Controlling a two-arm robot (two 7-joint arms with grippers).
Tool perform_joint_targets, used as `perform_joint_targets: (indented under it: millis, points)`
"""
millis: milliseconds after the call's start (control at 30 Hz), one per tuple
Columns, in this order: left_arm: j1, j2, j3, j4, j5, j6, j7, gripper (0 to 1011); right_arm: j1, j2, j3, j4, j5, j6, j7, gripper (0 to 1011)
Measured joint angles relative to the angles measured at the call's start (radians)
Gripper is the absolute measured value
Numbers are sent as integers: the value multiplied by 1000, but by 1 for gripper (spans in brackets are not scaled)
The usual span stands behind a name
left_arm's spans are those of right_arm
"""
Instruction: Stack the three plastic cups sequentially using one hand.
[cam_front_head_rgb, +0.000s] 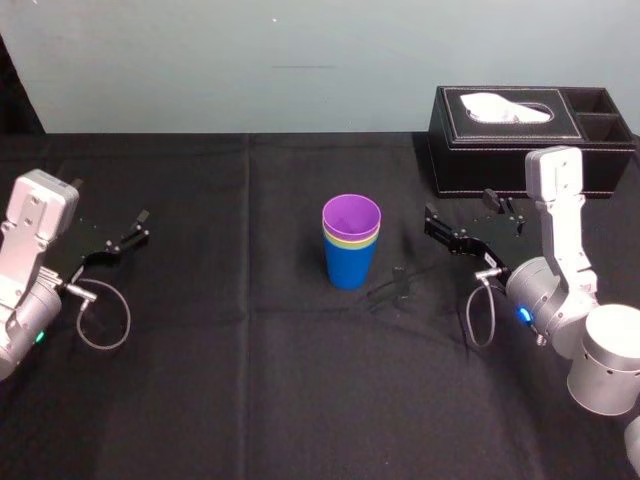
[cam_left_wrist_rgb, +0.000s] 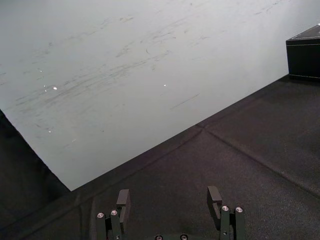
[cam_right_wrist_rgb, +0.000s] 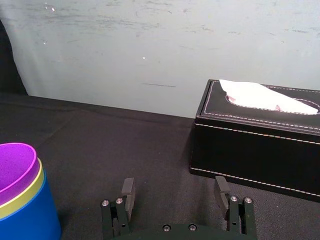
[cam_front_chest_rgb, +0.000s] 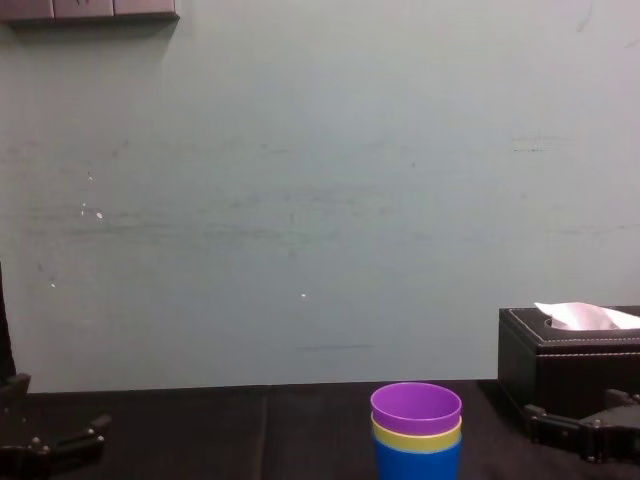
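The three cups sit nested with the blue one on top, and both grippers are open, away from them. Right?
Not quite: the purple cup is on top; the blue cup is at the bottom, with the yellow-green cup between, as the head view shows. The left gripper and right gripper are indeed open, away from them.

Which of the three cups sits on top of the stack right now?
The purple cup: nested innermost, its rim highest. The yellow-green cup shows as a thin band beneath it, and the blue cup is at the bottom.
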Motion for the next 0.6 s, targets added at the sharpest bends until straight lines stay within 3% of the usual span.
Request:
perform_joint_targets:
  millis: [600]
  points:
    - [0, 0, 0, 0, 0, 0, 0, 1011, 0, 0, 0, 0, 0, 0, 0, 1000]
